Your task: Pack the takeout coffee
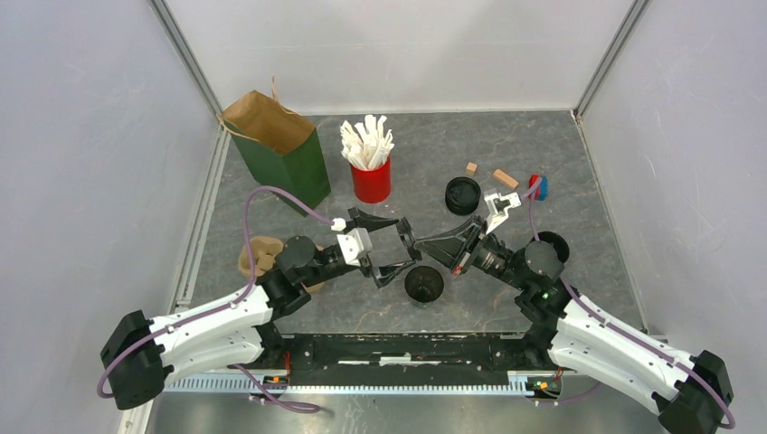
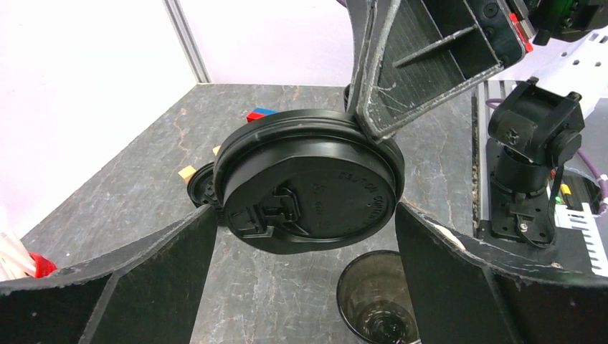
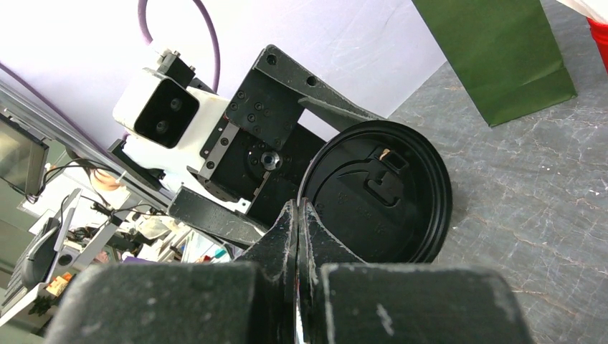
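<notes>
Lid [image 2: 308, 190] and cup [image 1: 423, 283] are not yet joined. The black cup stands open-mouthed on the bench [image 1: 506, 145], and everything else can be placed from it. The lid hangs in the air just above and beyond the cup, on the far side from the arm bases. It is pinched at its rim by the right pincer [image 3: 297, 208], whose fingers are shut tight on that edge.

The lid stands on edge rather than flat, so its round faces do not look down at the cup's mouth. Its top side, with the sip tab, is turned toward the left arm. The left pincer [image 1: 405, 249] is spread wide and holds nothing. It sits up and to the left of the cup, with one finger on either side of the lid and touching neither face.

Both arms are about equally near the cup, but only the right one carries anything. The coming move probably depends on tipping the lid level over the cup's mouth, or on the left pincer closing across it to take it over. A second lid [image 1: 462, 194] lies flat well beyond the cup.
</notes>
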Available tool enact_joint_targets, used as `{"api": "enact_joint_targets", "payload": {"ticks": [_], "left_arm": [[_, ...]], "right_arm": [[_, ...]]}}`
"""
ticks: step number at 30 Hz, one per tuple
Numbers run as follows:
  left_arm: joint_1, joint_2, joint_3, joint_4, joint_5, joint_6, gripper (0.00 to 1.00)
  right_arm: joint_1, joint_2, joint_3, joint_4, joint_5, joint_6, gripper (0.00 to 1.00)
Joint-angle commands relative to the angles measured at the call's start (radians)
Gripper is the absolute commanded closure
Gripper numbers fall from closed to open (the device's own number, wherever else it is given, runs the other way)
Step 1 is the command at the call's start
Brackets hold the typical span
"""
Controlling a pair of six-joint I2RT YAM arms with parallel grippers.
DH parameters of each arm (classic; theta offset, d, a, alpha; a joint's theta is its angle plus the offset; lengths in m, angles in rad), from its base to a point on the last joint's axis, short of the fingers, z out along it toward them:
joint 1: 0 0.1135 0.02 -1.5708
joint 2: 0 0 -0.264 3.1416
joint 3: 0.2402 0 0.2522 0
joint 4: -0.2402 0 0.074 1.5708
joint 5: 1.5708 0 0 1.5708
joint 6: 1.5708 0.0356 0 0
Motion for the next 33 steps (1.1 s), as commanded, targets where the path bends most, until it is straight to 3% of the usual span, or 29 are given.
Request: {"api": "enact_joint_targets", "payload": {"ticks": [1,13,15,18,24,30,33], "left_arm": [[-0.009,0.005,0.008,0.087,-0.036,0.055,0.00],[-0.012,-0.050,-0.004,0.040,-0.050,0.054,0.16],[-0.012,-0.064,0.004,0.006,-0.071,0.045,0.17],[-0.012,-0.084,0.048,-0.144,-0.082,0.024,0.17],[-0.012,-0.086,0.230,-0.575,-0.219,-0.117,0.17],[-0.012,0.043,0.503,-1.044,-0.331,-0.249,0.18],[-0.012,0.122,0.620,-1.207,-0.305,-0.302,0.18]], "right_arm": [[0.007,-0.001,0.010,0.037,0.013,0.004,1.00],[0.008,-0.015,0.001,0.013,0.031,-0.002,0.97],[0.008,-0.023,0.005,-0.021,0.052,-0.014,0.87],[0.008,-0.047,0.032,-0.124,0.105,-0.077,0.63],[0.009,-0.146,0.095,-0.446,0.316,-0.264,0.36],[0.008,-0.212,0.148,-0.712,0.467,-0.421,0.04],[0.008,-0.237,0.162,-0.804,0.511,-0.464,0.02]]}}
